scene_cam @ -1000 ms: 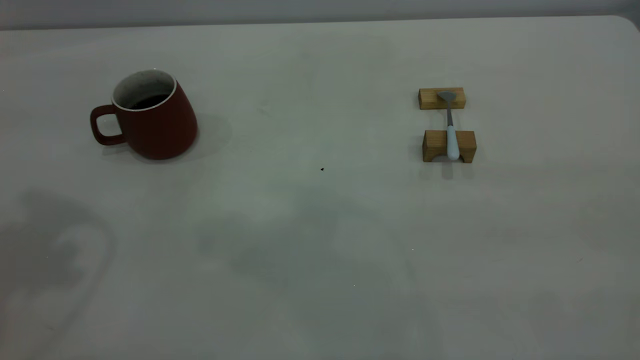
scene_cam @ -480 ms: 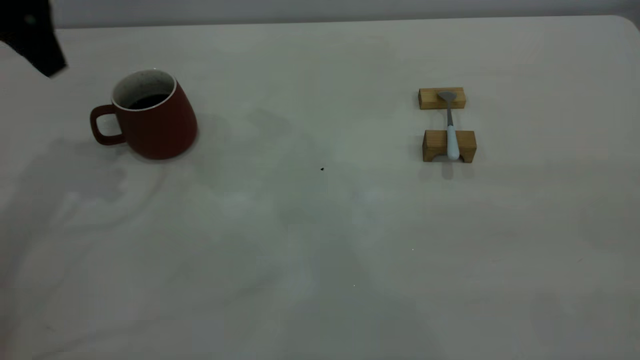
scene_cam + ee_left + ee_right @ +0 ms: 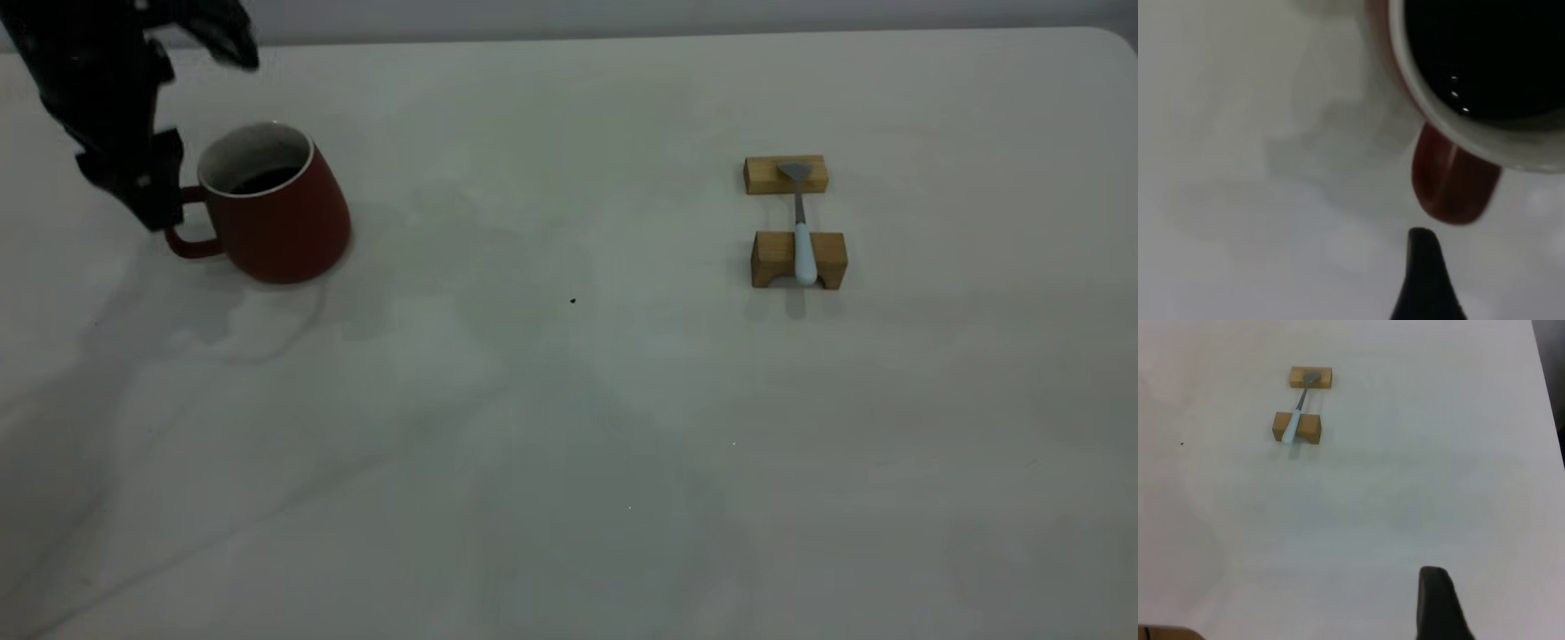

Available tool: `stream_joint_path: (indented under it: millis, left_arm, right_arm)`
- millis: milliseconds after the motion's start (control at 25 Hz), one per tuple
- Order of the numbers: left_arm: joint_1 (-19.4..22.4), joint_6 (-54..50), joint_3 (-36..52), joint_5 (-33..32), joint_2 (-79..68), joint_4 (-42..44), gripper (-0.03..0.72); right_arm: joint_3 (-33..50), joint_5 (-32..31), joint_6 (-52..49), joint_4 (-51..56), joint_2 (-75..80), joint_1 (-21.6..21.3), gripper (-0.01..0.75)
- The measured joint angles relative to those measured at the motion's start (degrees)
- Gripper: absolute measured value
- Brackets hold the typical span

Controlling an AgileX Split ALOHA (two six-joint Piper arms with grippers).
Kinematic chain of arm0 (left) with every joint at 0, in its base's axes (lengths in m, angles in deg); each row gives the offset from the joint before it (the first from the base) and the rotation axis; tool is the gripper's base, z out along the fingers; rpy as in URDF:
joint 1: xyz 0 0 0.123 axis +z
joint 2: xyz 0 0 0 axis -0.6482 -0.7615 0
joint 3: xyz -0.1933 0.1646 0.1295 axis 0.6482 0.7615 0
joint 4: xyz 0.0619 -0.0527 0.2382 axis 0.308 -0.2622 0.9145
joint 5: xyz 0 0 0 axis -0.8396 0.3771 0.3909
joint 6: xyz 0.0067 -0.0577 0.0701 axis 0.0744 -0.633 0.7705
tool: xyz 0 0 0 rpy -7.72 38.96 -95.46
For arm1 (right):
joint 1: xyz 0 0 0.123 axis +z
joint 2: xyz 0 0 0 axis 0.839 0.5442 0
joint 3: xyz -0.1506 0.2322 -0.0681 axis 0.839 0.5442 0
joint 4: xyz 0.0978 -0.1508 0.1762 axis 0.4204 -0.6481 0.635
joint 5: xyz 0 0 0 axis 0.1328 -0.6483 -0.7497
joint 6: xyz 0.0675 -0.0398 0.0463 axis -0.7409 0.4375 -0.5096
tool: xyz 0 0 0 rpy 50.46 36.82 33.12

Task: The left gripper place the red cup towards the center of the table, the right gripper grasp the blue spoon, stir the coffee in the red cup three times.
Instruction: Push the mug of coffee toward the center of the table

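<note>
Left gripper [image 3: 156,200] newly beside red cup [image 3: 276,209] handle

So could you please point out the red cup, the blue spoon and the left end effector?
red cup [image 3: 284,227], exterior view, outer wall.
blue spoon [image 3: 805,253], exterior view, pale handle.
left end effector [image 3: 160,200], exterior view, tip by the cup's handle.

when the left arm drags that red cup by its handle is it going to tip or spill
Tipping seems unlikely: the red cup is squat and wider at its base. It is probably heavy for its size, looking like thick ceramic. Spilling looks like the bigger risk, since the coffee could slosh if jerked, though it sits below the rim. The left pincer is beside the handle.
</note>
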Motion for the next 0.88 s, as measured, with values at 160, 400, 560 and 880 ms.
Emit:
stream_joint_path:
  millis: [160,400,560,880]
  left_arm:
    - [0.0,1.25,-0.46,3.35,-2.5,0.17,0.594]
    - [0.0,2.24,-0.46,6.7,-4.29,0.24,0.513]
    - [-0.14,3.89,-0.46,6.92,-4.35,0.24,0.319]
    - [-4.98,4.36,-0.51,6.23,-4.35,0.77,0.201]
  right_arm:
    - [0.0,0.0,0.0,0.0,0.0,0.0,0.488]
    - [0.0,0.0,0.0,0.0,0.0,0.0,0.488]
    - [0.0,0.0,0.0,0.0,0.0,0.0,0.488]
    - [0.0,0.0,0.0,0.0,0.0,0.0,0.488]
